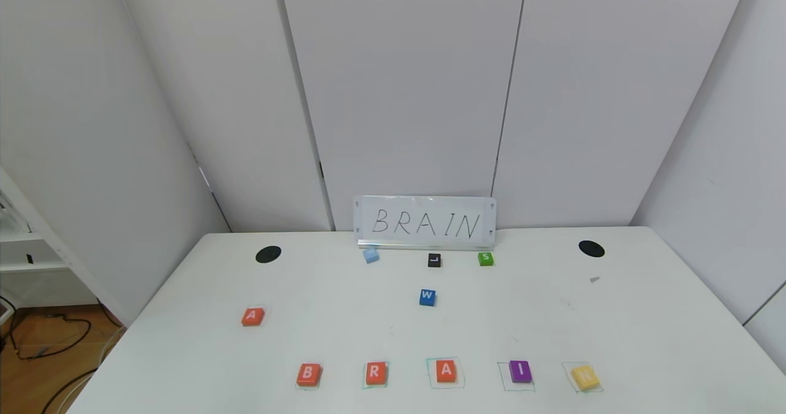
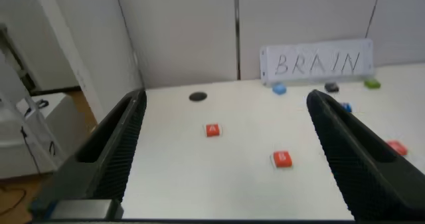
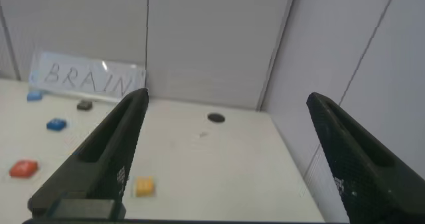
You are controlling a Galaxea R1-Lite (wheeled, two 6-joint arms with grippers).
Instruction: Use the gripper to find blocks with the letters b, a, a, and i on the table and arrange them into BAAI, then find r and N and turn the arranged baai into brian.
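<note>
White table (image 1: 645, 328), both tools raised above it, jaws spread

Near-edge row B (image 1: 308, 374), R (image 1: 376, 373), A (image 1: 446, 370), I (image 1: 520, 371), seemingly N (image 1: 584, 377), spare A (image 1: 252, 316) left

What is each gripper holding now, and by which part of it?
Nothing is held. The left gripper and the right gripper both stand open and empty above the table, and the blocks lie untouched on it.

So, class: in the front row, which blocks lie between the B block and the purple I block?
In the head view, the R and an A lie between the B and the I.
</note>
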